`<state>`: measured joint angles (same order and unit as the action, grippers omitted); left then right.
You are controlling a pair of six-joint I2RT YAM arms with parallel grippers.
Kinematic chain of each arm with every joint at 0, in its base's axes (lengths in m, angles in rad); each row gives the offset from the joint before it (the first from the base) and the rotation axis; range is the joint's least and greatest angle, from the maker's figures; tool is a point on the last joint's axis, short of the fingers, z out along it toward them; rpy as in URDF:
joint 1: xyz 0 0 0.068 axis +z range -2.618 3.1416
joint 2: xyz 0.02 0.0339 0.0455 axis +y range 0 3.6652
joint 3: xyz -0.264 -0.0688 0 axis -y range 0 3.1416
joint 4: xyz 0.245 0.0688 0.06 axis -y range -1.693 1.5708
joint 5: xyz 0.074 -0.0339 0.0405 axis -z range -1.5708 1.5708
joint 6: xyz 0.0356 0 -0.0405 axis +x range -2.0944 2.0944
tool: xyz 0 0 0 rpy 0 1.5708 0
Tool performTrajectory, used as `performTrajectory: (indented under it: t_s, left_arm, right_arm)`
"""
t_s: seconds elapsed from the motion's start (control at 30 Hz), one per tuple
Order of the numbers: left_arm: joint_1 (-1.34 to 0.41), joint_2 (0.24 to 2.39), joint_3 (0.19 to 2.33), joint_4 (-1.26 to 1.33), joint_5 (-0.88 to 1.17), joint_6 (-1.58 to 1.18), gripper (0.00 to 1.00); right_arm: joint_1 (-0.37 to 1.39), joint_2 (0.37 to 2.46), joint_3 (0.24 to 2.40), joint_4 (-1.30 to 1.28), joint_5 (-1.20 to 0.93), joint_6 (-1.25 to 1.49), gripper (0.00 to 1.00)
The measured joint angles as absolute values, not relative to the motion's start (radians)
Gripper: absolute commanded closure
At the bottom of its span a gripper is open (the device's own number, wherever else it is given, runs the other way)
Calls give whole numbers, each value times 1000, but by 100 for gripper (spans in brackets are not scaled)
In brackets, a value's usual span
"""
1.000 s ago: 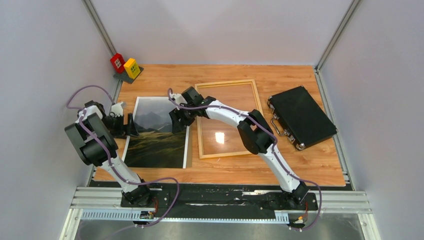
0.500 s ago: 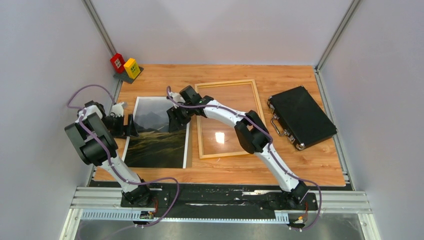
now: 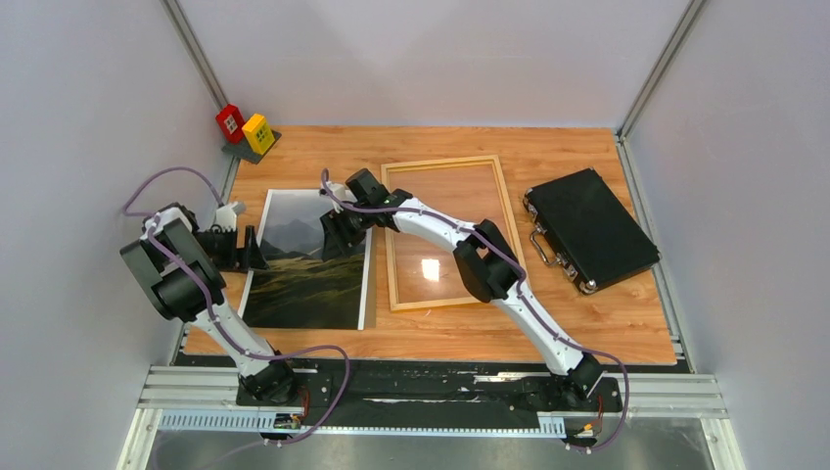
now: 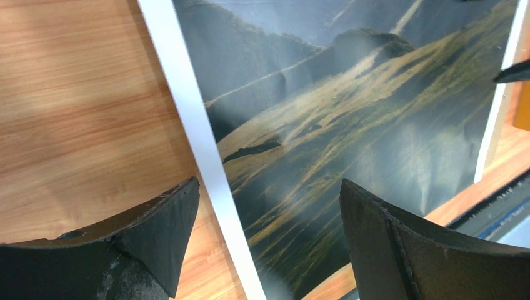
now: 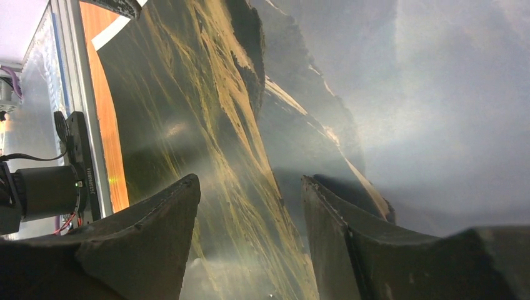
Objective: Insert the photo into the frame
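Note:
The photo [image 3: 308,269], a mountain print with a thin white border, lies face up and flat on the wooden table, left of the frame [image 3: 445,164]. The frame lies flat with its clear pane reflecting light. My left gripper [image 3: 253,250] is open and low at the photo's left edge, and in the left wrist view its fingers [image 4: 169,225] straddle the white border [image 4: 187,125]. My right gripper [image 3: 338,235] is open over the photo's upper right part. In the right wrist view the right gripper [image 5: 250,180] hangs just above the print [image 5: 312,94] with nothing between its fingers.
A black case with metal handles [image 3: 590,230] lies right of the frame. Red and yellow blocks [image 3: 245,129] stand in the back left corner. Grey walls close in on both sides, and a metal rail [image 3: 431,397] runs along the near edge.
My right gripper has slid left, from the photo's right edge further over the print. The left arm has drawn back slightly to the left. Photo and frame have not moved.

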<state>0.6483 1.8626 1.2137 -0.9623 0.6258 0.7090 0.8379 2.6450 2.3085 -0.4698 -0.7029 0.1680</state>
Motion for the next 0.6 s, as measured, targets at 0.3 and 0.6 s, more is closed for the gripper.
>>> performTrajectory:
  t_s: [0.3,0.6]
  left_arm:
    - [663,1898,1222,-1084,702,819,20]
    - [663,1865,1203,-1122,710,825,21]
  right_arm:
    - [843,2649,2315,-468,-708,175,37]
    - [843,2649,2315,-468,-701,175,37]
